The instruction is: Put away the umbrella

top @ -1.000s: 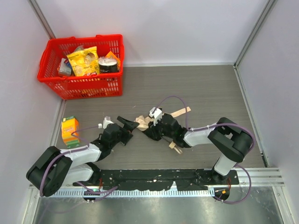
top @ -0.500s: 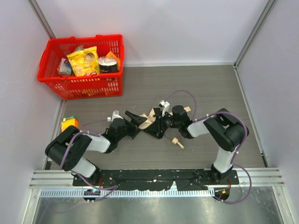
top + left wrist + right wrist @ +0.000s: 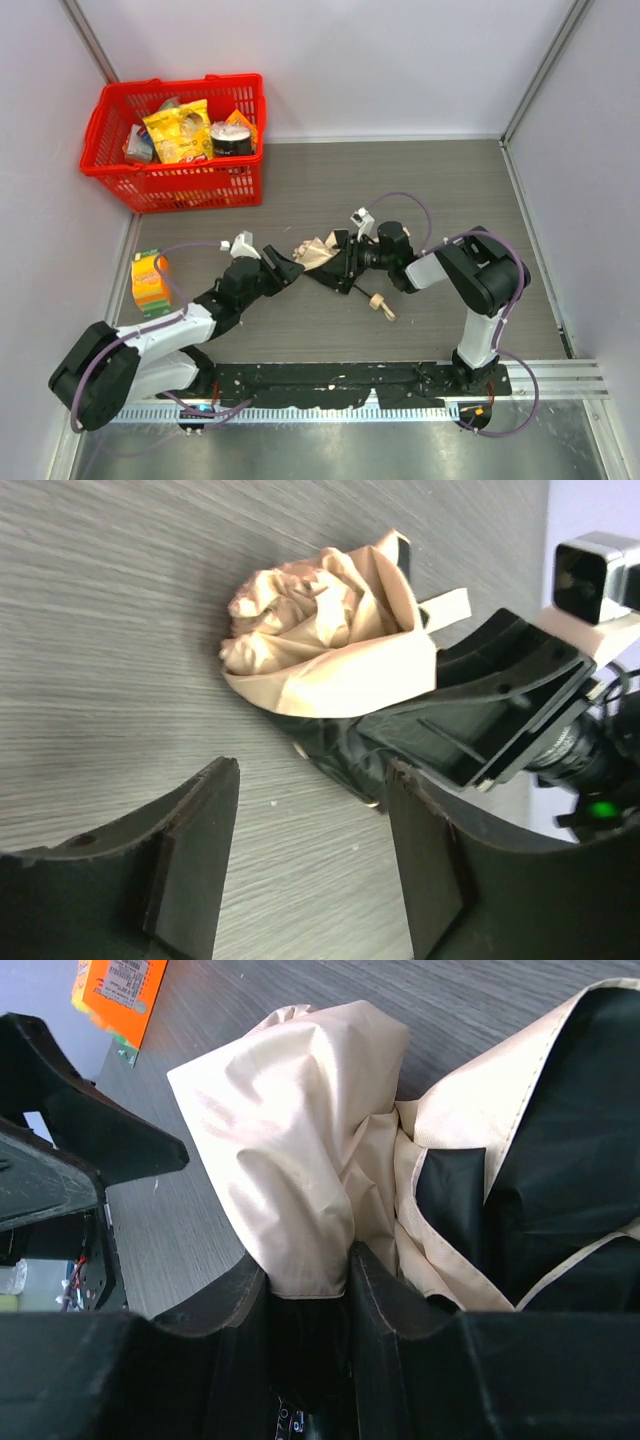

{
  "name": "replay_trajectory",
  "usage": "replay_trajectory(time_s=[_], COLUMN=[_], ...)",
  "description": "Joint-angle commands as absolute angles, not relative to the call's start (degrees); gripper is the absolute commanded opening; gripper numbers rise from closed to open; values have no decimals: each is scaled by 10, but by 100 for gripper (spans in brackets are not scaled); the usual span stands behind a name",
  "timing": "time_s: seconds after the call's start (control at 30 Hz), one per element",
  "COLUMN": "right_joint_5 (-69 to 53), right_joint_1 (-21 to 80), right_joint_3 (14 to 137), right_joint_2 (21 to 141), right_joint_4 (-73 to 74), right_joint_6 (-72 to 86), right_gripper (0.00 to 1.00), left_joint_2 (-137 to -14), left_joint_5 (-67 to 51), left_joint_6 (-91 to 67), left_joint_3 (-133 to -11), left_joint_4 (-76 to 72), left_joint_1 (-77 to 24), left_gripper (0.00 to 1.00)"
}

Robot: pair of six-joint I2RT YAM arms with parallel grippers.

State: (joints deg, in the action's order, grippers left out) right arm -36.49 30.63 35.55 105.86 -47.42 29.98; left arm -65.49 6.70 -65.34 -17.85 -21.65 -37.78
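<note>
ok so the umbrella [image 3: 318, 252] isn't in the red basket [image 3: 190, 186]. it's lying on the desk [image 3: 450, 190], well out from the basket toward the arm bases and off past the basket's right end. the beige fabric [image 3: 330, 650] is scrunched into a wad with black bits under it. the little cream handle [image 3: 378, 303] pokes out even further from the basket on a thin black shaft.

the right end effector [image 3: 330, 266] is pinching a fold of that fabric. the right wrist view shows the cloth [image 3: 290, 1130] jammed down between its two fingers [image 3: 240, 1330].

the left end effector [image 3: 290, 268] sits just on the basket's side of the wad. its jaws are spread with only bare desk between them, and the tips are just short of the cloth.

an orange carton [image 3: 150, 283] stands on the desk straight out from the basket's left end. there's a yellow bag [image 3: 180, 130] inside the basket with some other stuff.
</note>
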Motion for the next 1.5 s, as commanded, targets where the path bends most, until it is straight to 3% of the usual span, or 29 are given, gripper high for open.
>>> replay_trajectory(time_s=[0.0, 0.17, 0.23, 0.33, 0.4, 0.53, 0.6, 0.8, 0.9, 1.0, 1.17, 1.23, 1.27, 1.47], right_joint_5=[-338, -320, -314, -308, -309, -304, -301, -294, -286, -271, -218, -195, -170, -47], right_joint_1=[295, 294, 292, 288, 284, 277, 277, 277, 278, 278, 294, 306, 309, 351], right_joint_3=[337, 331, 336, 345, 345, 357, 359, 370, 374, 382, 395, 401, 405, 415], right_joint_2=[1024, 960, 938, 915, 891, 864, 854, 848, 847, 848, 847, 847, 847, 853], right_joint_4=[-446, -432, -409, -365, -354, -309, -293, -272, -264, -239, -205, -198, -192, -200], right_joint_6=[322, 324, 314, 294, 289, 266, 254, 239, 235, 221, 195, 189, 189, 184], right_gripper=[1, 1, 1, 1, 1, 1, 1, 1, 1, 1, 1, 1, 1, 1], left_joint_2=[-627, -649, -672, -718, -739, -773, -791, -852, -853, -808, -727, -727, -729, -717], left_joint_5=[74, 53, 41, 3, -61, -150, -177, -252, -250, -191, 73, 72, 76, 156], left_joint_6=[-491, -486, -483, -482, -494, -528, -551, -604, -599, -546, -409, -408, -409, -388], left_joint_3=[-207, -215, -240, -271, -274, -272, -273, -279, -285, -296, -374, -381, -386, -348], left_joint_4=[-112, -151, -149, -162, -205, -289, -308, -386, -383, -304, -70, -69, -62, -106], left_joint_1=[-374, -370, -366, -350, -331, -297, -292, -293, -299, -320, -437, -439, -446, -558], left_gripper=[63, 89, 88, 71, 69, 86, 87, 56, 47, 33, 29, 7, 0, 0])
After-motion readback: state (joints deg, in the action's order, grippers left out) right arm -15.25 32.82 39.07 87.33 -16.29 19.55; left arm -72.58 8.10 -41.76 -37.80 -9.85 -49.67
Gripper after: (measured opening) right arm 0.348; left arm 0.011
